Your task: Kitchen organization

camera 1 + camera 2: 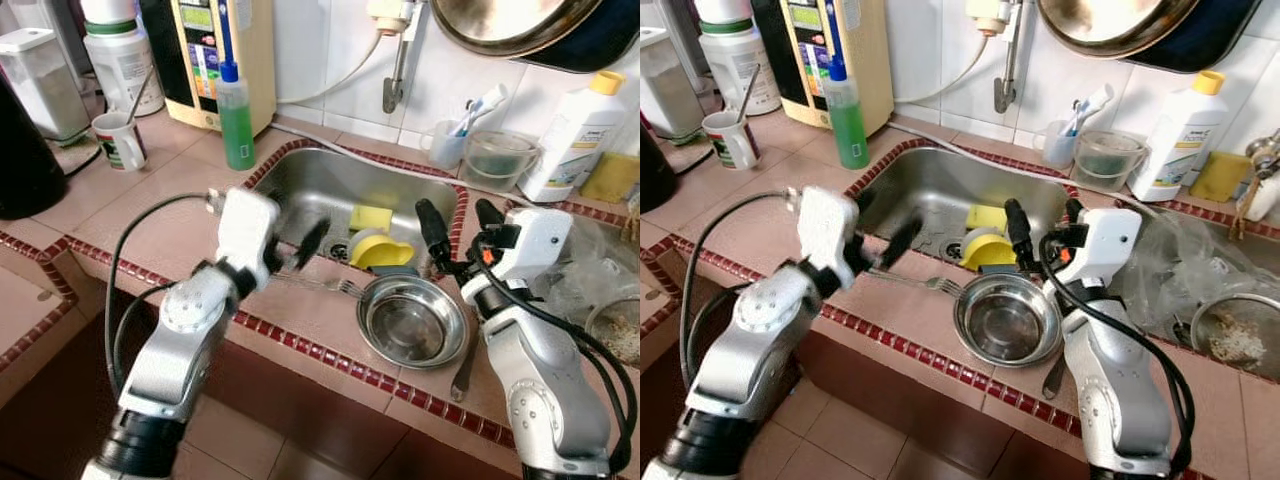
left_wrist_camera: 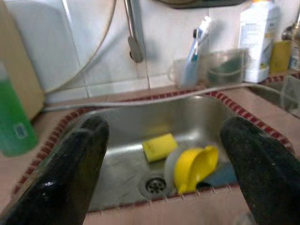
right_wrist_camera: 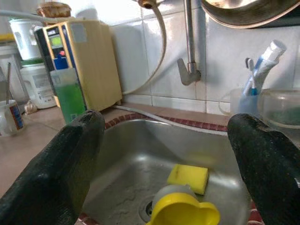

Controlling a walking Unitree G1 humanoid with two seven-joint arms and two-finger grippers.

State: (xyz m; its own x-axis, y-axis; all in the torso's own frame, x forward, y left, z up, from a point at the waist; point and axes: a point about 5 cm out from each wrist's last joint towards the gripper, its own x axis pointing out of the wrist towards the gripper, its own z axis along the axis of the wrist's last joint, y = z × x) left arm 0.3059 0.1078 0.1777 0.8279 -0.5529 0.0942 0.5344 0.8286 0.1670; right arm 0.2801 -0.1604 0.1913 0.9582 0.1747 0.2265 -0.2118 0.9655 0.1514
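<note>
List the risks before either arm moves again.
The steel bowl sits on the counter's front edge; a nudge from the right gripper could tip it off. The fork lies beside the left gripper, easily swept into the sink. Both jaws are open, holding nothing.

- The sink (image 1: 330,190) is set into the counter (image 1: 150,225), below the tap (image 1: 396,70) on the wall behind it.
- In the sink, a sponge (image 1: 370,217) lies behind a scoop (image 1: 382,252), with the drain (image 2: 155,185) just left of the scoop.
- A metal bowl (image 1: 411,320) sits on the counter edge in front of the sink, a fork (image 1: 322,286) touching the bowl's left rim.
- Left of the sink stands a soap bottle (image 1: 236,115); further left, a mug (image 1: 120,140).
- Behind the sink's right corner stand a cup of toothbrushes (image 1: 447,143) and, right of it, a clear tub (image 1: 497,158) and a large bottle (image 1: 570,135).
</note>
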